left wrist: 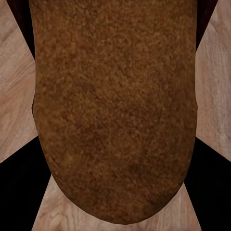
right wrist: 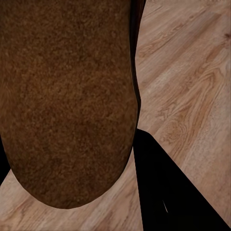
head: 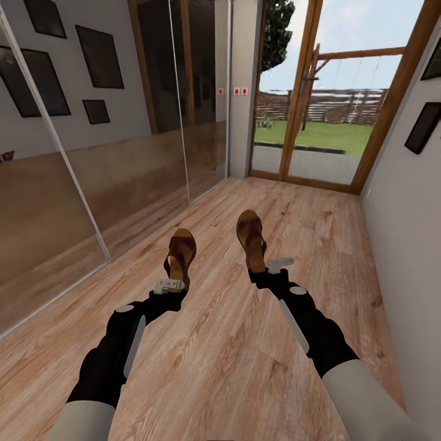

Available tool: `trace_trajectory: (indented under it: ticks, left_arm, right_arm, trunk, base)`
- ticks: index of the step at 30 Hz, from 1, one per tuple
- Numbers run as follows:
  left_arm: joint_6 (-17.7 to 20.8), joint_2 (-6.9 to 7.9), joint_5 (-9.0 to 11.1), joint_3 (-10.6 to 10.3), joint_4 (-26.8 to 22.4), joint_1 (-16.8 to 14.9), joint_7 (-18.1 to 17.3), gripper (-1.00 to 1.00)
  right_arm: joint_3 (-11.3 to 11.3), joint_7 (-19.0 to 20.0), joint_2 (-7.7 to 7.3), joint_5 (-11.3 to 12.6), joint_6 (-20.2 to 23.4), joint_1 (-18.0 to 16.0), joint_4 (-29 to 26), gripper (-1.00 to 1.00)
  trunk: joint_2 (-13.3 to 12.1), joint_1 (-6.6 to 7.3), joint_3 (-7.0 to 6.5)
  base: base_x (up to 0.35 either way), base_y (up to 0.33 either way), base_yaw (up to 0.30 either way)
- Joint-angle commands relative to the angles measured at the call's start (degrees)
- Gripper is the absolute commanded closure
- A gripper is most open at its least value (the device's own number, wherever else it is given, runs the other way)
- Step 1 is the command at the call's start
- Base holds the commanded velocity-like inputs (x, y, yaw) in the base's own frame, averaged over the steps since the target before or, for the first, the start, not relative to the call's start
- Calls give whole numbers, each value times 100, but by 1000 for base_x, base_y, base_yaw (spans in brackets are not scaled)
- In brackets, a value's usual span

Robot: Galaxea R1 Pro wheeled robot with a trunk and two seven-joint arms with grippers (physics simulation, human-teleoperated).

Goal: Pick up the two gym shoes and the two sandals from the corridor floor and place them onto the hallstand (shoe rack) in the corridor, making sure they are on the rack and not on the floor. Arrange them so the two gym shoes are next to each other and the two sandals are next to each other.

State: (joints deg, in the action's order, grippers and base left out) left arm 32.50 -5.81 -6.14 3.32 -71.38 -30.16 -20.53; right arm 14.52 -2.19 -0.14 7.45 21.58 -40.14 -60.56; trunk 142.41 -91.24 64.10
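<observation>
**Sandals, one at each of my grippers**

Sandals are what I have at both arms: the left sandal (head: 179,256) sits at my left gripper (head: 169,286) and the right sandal (head: 252,238) at my right gripper (head: 272,267). In the head view each one runs lengthwise away from me, heel end near the gripper and toe end far, towards the glazed wooden door (head: 334,92) at the corridor's end. Their long axes lie almost parallel, with the left one tipped slightly to the right at its far end. The right sandal reaches a little farther than the left, and a strip of bare corridor floor (head: 226,343) lies between them.

In my left wrist view, the tan footbed (left wrist: 115,106) of the left sandal lies between the dark fingers (left wrist: 19,192), its rounded end showing over the planks. My right wrist view shows the same rough brown surface (right wrist: 67,101) beside one dark finger (right wrist: 168,192). I cannot tell whether the jaws are clamped on the sandals or only set around them, nor whether the sandals rest on the floor.

I can read no brand, label or writing on either sandal. Mirrored sliding panels (head: 92,177) line the left wall.
</observation>
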Motion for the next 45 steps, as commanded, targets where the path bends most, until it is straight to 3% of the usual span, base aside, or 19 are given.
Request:
trace_trajectory:
  ticks: [1, 8, 45]
  left_arm:
    - [19, -7, -62, 20, -7, -1, -56, 100]
    - [19, -7, -62, 20, -7, -5, -56, 100]
    - [19, -7, -56, 16, -7, 2, -56, 100]
  right_arm:
    - [7, -38, -2, 77, 31, -3, -8, 100]
    - [7, -45, 1, 73, 31, -3, -16, 100]
    - [7, -45, -3, 73, 31, -3, -8, 100]
  trunk:
    - [2, 1, 3]
    - [2, 1, 1]
    - [2, 1, -78]
  base:
    - [0, 0, 0]
    - [0, 0, 117]
    - [0, 0, 289]
